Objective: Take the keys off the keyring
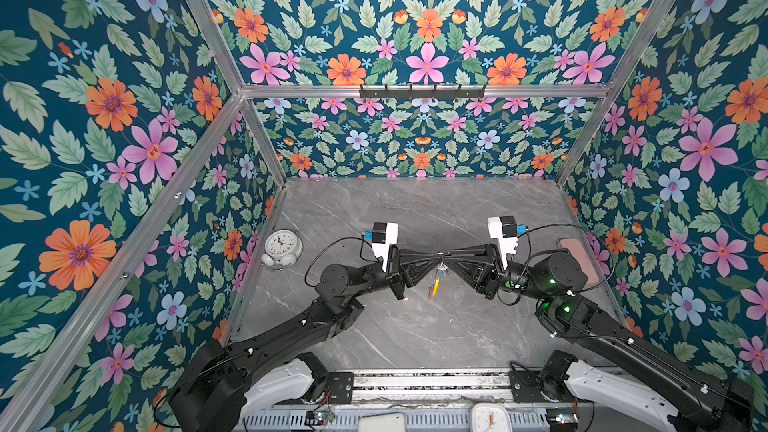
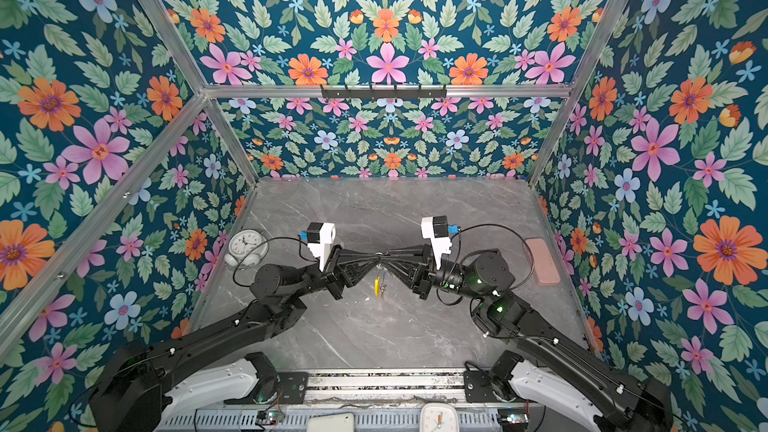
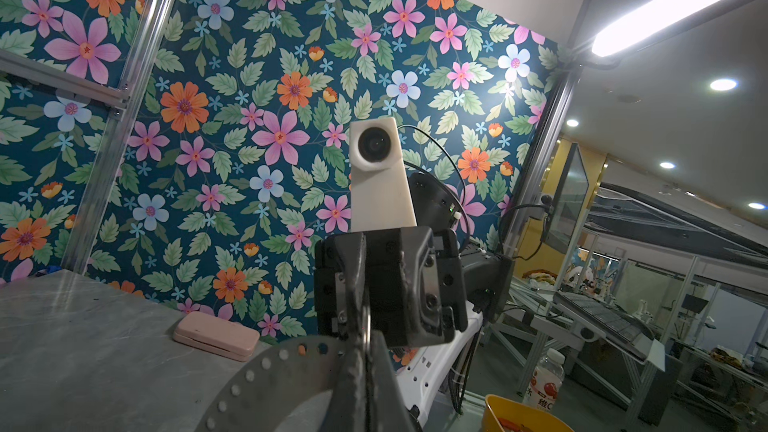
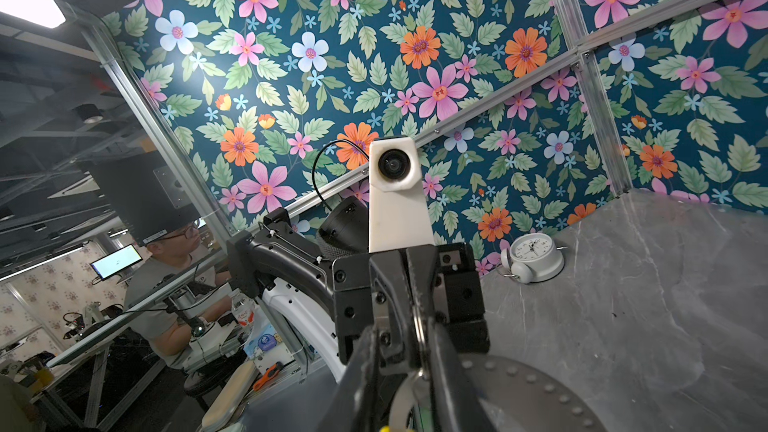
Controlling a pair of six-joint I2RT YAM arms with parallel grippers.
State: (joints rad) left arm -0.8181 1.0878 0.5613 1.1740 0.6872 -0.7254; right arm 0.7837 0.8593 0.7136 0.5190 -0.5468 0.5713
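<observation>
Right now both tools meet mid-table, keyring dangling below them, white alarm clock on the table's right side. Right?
No: the alarm clock sits on the table's left side, as both top views show. The pink case is what lies on the right. The rest holds.

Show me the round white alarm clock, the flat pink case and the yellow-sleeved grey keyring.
Round white alarm clock (image 1: 284,246): top view, dial.
Flat pink case (image 1: 577,247): top view, lid.
Yellow-sleeved grey keyring (image 1: 435,285): top view, sleeve.
</observation>
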